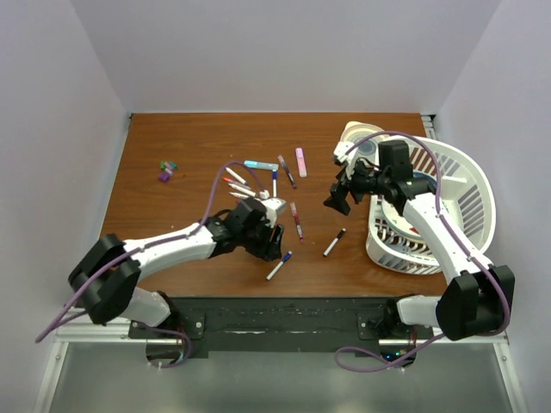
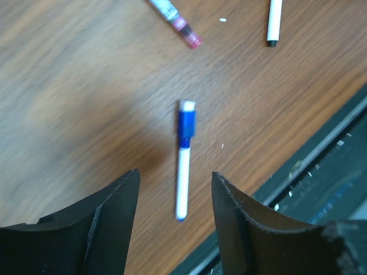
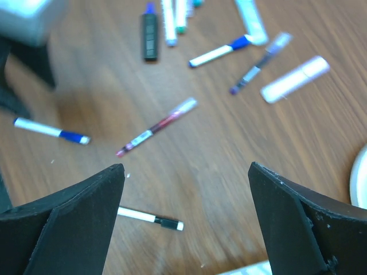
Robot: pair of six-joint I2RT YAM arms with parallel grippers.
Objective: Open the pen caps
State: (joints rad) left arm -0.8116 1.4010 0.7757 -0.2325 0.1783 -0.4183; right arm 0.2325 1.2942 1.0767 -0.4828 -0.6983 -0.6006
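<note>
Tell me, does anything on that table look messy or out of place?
Yes: marker pens lie scattered at all angles across the table, and a few loose caps sit clustered far left, apart from them.

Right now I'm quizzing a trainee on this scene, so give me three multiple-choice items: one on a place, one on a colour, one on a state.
1. Where on the table is the white basket? A left edge; B right side; C centre.
2. What colour is the pen cap under the left tool? A green; B yellow; C blue.
3. How is the right tool? A open and empty; B shut on a pen; C shut on the basket.

Key: 1 B, the top view shows it at the right; 2 C, the left wrist view shows blue; 3 A, its jaws stand wide with nothing between.
</note>
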